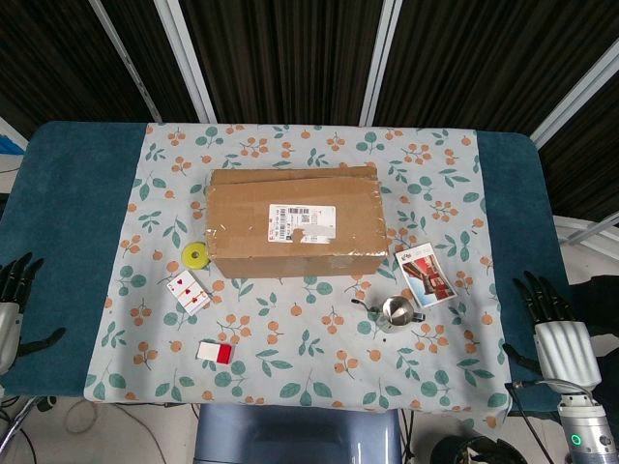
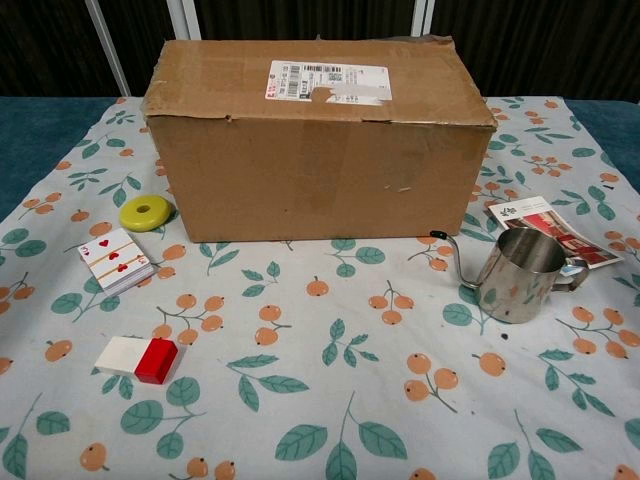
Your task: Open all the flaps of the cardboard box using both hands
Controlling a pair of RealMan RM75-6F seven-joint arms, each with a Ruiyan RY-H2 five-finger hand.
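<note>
Right now the cardboard box [image 1: 295,220] sits in the middle of the worktop [image 1: 77,193], on a cloth with leaves and oranges [image 1: 319,338]. Its top flaps lie flat and shut. I think the box is stiff but light, so it may slide if one flap is pulled alone. A good place to take hold is the edge of a top flap, near the seam under the white label [image 1: 301,223], with one robot hand on each side.

The left robot hand [image 1: 12,290] and the right robot hand [image 1: 553,324] rest well apart from the box, at the worktop's edges. Both hold nothing, and their fingers are spread.

Only the head view shows the hands and the whole top of the box. The chest view shows the box's plain front wall, a metal cup [image 2: 520,272] near it, and a yellow ring [image 2: 146,212] just beside its left corner.
</note>
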